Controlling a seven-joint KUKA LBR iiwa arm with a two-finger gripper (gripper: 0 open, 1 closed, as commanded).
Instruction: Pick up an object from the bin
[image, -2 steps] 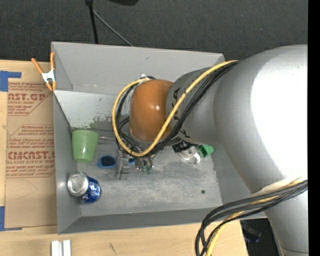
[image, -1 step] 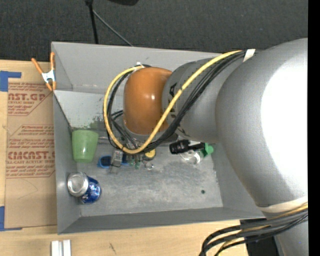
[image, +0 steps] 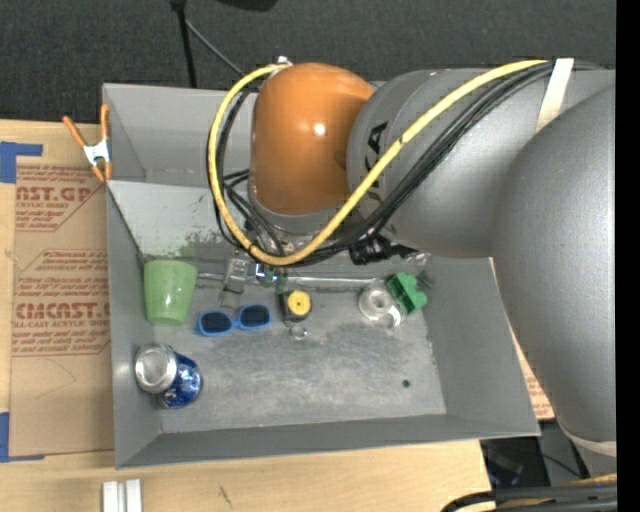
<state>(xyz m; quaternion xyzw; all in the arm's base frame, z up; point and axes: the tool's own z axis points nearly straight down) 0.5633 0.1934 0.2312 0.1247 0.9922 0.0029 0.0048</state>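
The gripper (image: 240, 274) reaches down from under the arm's orange cover in the middle of the bin, just above a pair of blue sunglasses (image: 232, 321) lying flat on the floor. A small yellow round thing (image: 297, 302) sits right of the sunglasses, close under the wrist. To the gripper's left, a light green plastic cup (image: 168, 290) lies on its side against the left slope.
A blue drinks can (image: 168, 375) with a silver top lies in the front left corner. A green and silver piece (image: 393, 297) rests at the right, with a thin metal rod (image: 330, 285) running left from it. The big arm covers the bin's back and right.
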